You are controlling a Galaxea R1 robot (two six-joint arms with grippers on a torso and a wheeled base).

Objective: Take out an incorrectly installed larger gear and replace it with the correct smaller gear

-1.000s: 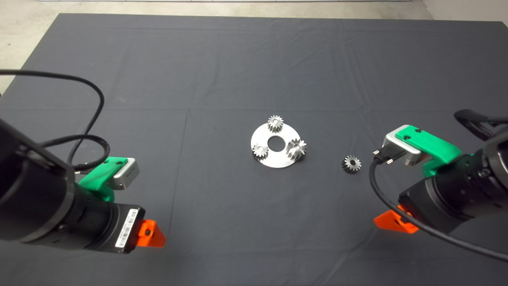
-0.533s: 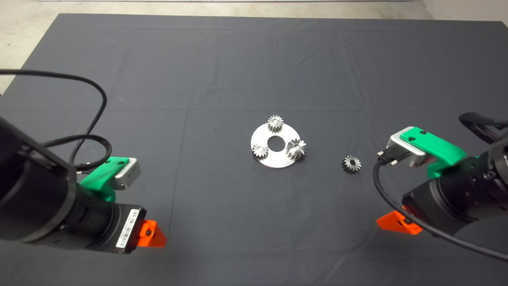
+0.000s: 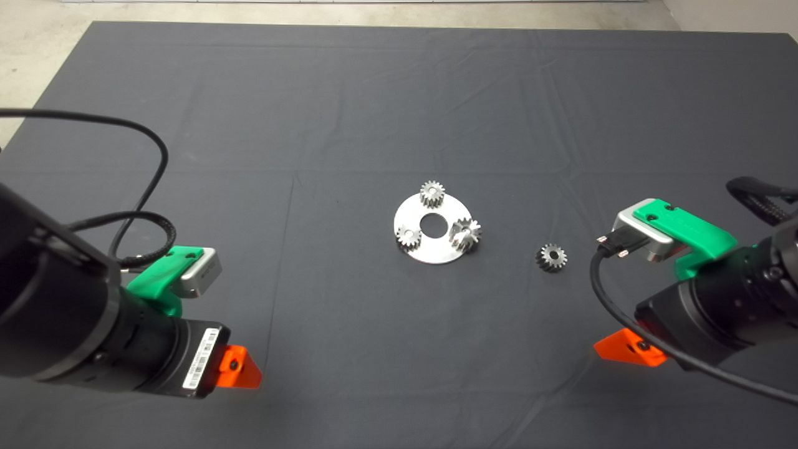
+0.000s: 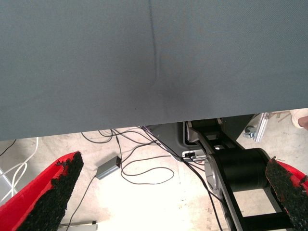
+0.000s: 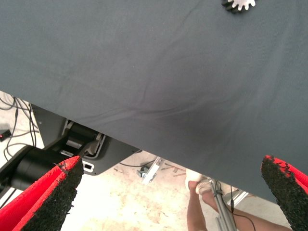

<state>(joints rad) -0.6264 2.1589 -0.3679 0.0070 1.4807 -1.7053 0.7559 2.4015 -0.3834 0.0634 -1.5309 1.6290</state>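
A round silver plate (image 3: 436,252) lies mid-mat. The larger gear (image 3: 466,234), with long flaring teeth, sits on its right side. Two small short-toothed gears (image 3: 431,193) (image 3: 408,236) sit on its top and left. The smaller gear (image 3: 551,257), dark grey, lies loose on the mat right of the plate; its edge shows in the right wrist view (image 5: 239,4). My right gripper (image 3: 629,348) (image 5: 166,192) is open and empty, right of and nearer than that gear. My left gripper (image 3: 239,368) (image 4: 166,192) is open and empty, parked at the lower left.
The dark mat (image 3: 349,112) has creases. Below its near edge the wrist views show floor, cables (image 4: 144,168), the robot's base (image 4: 238,168) and a person's leg and shoe (image 5: 199,192). A black cable (image 3: 149,162) loops over the left arm.
My right arm has drawn back slightly to the right and toward the near edge, away from the loose smaller gear. The left arm and all gears have stayed put.
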